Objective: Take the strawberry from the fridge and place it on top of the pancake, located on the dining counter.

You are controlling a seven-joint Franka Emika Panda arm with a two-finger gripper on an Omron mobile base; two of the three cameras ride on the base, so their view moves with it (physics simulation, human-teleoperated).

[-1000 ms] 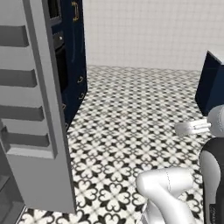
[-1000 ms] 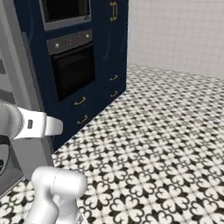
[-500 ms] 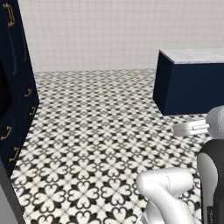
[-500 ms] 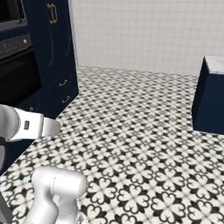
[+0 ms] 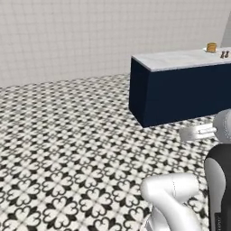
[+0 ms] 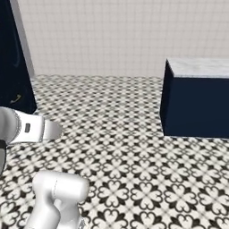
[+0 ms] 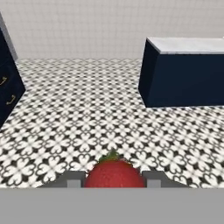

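Red strawberry (image 7: pixel 114 173) sits clamped between your fingers (image 7: pixel 74 179); pancake (image 5: pixel 211 47), tiny and probably it, lies far ahead-right on the counter (image 5: pixel 176 59).

strawberry (image 7: pixel 114 174): red skin, smooth with a soft sheen, green leaf tip; sits between the tool (image 7: pixel 114 179) tips.
tool tips: matt grey.
worktop (image 7: pixel 188 45): ahead and right of tool; pale marble-look top, smooth; base navy, matt.
pancake (image 5: pixel 211 47): golden-brown, matt.
floor (image 7: pixel 78 113): black-and-white patterned tile, smooth, flat finish.
wall (image 6: pixel 112 36): pale small tile, matt.
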